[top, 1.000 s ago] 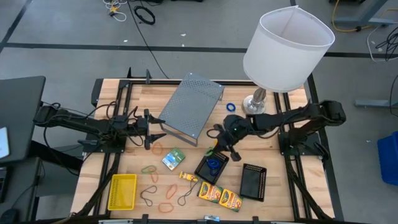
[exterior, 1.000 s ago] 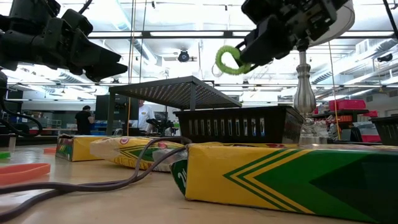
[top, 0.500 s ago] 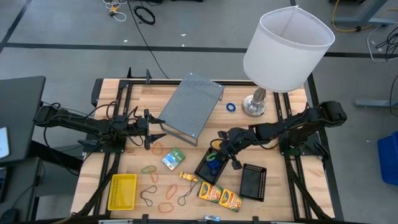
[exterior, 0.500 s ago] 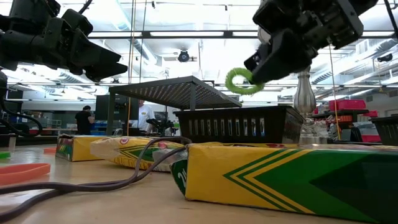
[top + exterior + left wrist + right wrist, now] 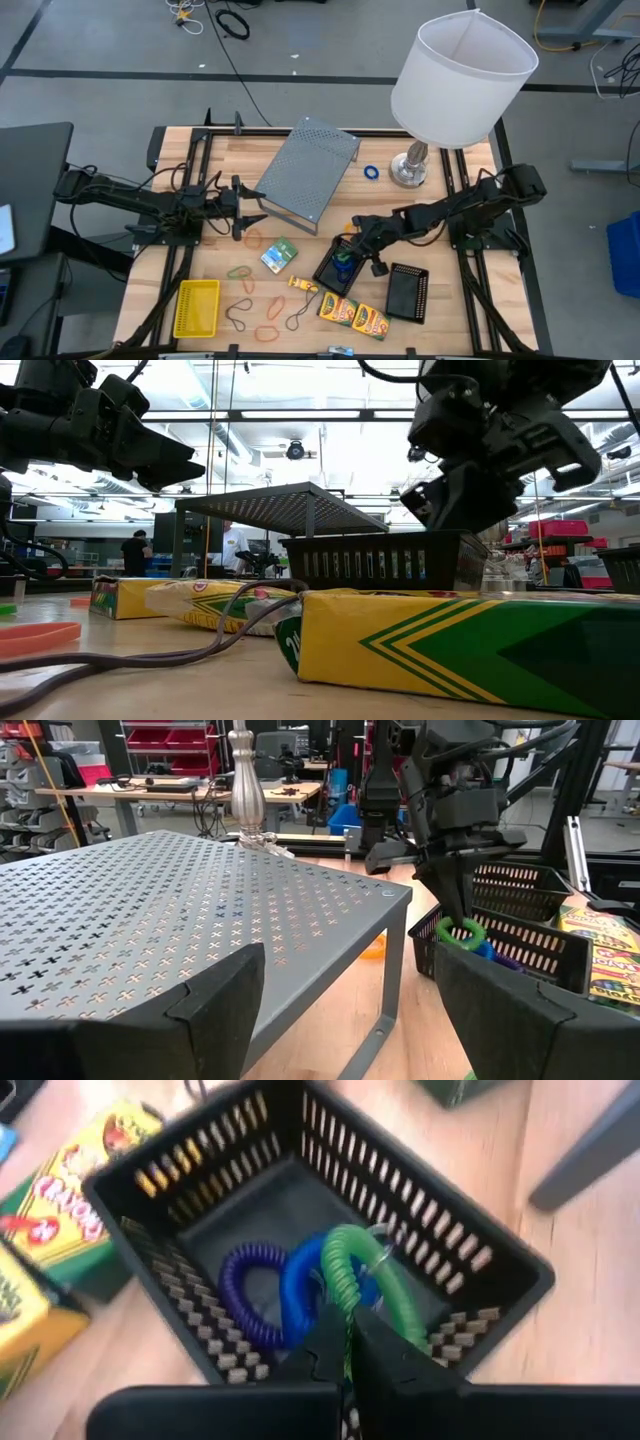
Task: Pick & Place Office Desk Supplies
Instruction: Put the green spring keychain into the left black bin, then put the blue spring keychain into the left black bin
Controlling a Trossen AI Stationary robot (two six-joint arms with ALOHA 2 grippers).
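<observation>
Green coil loop (image 5: pixel 362 1276) pinched between right gripper (image 5: pixel 345 1342) fingers, hanging inside black mesh tray (image 5: pixel 478 1252), against blue coils (image 5: pixel 268 1286). Left gripper (image 5: pixel 345 1010) spread wide beside grey perforated shelf (image 5: pixel 190 910).

Both arms are dark and slim, built of jointed segments, with black cables looping along the left arm (image 5: pixel 130 200). The right arm (image 5: pixel 460 205) looks the same. The fingers (image 5: pixel 215 990) are broad, matte black and angular.
</observation>
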